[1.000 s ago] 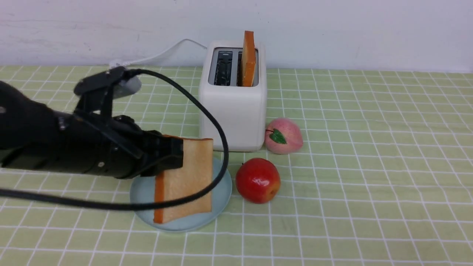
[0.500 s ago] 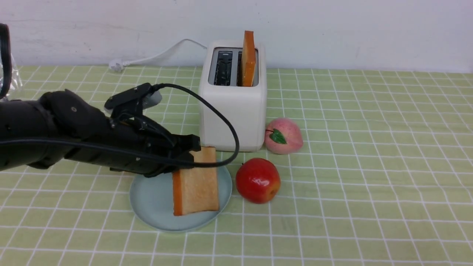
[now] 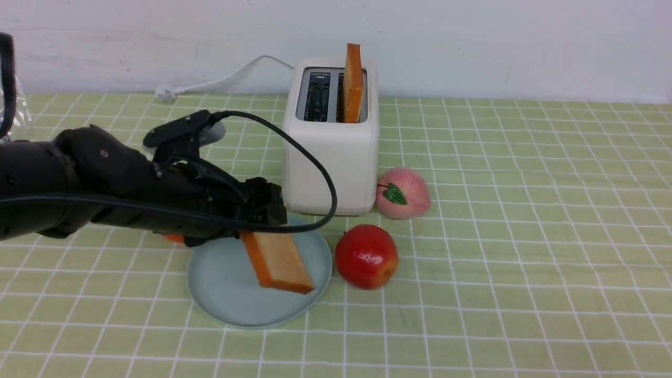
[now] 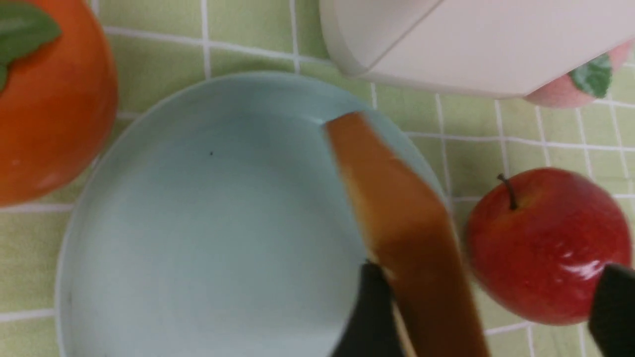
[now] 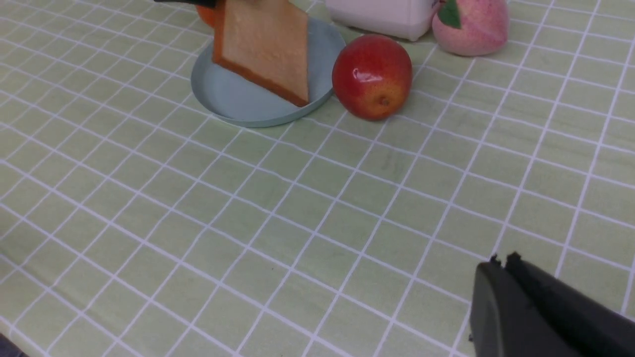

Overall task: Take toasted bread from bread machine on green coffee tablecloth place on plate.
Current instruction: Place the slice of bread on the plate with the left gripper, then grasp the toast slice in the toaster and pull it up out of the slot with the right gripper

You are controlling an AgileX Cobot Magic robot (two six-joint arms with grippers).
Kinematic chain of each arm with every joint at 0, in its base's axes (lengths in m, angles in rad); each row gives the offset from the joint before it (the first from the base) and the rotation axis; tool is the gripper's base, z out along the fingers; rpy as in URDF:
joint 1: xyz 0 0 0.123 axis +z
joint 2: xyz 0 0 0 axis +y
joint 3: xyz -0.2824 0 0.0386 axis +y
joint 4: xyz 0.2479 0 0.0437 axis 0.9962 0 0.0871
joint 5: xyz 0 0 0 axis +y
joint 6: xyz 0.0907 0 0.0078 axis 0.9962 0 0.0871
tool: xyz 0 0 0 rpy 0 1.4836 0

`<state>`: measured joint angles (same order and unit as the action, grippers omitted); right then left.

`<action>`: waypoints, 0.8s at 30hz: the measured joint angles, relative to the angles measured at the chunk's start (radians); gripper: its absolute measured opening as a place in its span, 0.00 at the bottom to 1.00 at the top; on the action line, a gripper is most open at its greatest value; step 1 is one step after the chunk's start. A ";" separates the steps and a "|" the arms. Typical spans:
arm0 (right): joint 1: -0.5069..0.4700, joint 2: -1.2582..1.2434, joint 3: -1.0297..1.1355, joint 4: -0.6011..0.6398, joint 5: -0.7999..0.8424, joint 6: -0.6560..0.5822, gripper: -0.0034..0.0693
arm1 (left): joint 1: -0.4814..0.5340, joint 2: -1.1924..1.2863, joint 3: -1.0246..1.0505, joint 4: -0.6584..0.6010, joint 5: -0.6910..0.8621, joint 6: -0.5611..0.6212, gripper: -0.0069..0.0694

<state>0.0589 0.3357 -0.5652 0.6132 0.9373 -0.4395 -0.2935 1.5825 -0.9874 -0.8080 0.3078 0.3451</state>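
Left gripper (image 3: 275, 212), fingers (image 4: 371, 320) spread wide, stands over a toast slice (image 3: 276, 261) tilting on the plate (image 3: 226, 294); a straight upward retreat should avoid nudging it off.

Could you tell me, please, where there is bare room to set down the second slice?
On the plate, the near-left part is bare, bordered by the leaning toasted bread and the left hand. The tablecloth right of the apple and peach is free. Crowded between bread machine, apple and plate.
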 joint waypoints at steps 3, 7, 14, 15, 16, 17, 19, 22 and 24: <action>0.000 0.000 0.000 0.000 0.000 0.000 0.05 | 0.000 -0.037 0.000 0.038 -0.001 0.000 0.90; 0.000 0.000 0.000 0.000 0.000 0.000 0.05 | 0.000 -0.093 0.000 0.094 0.000 0.000 0.91; 0.000 0.000 0.000 0.000 0.000 0.000 0.05 | 0.000 -0.225 0.000 0.156 0.015 0.000 0.71; 0.000 0.000 0.000 0.000 0.000 0.000 0.05 | 0.000 -0.244 0.000 0.157 0.028 0.000 0.64; 0.000 0.001 0.000 0.001 0.000 0.000 0.05 | 0.000 -0.263 0.000 0.159 0.045 0.000 0.56; 0.000 0.006 0.000 0.005 0.000 0.000 0.05 | 0.000 -0.279 0.000 0.162 0.062 0.000 0.48; 0.000 0.030 0.000 0.030 0.000 0.000 0.05 | 0.000 -0.322 0.000 0.175 0.116 0.000 0.29; 0.000 0.106 -0.016 0.061 0.000 0.000 0.05 | 0.000 -0.416 0.004 0.201 0.196 0.000 0.07; 0.000 0.192 -0.046 0.079 -0.005 -0.012 0.05 | 0.000 -0.506 0.032 0.214 0.217 0.001 0.07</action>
<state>0.0589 0.5281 -0.6115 0.6924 0.9325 -0.4516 -0.2935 1.0766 -0.9556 -0.5941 0.5243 0.3461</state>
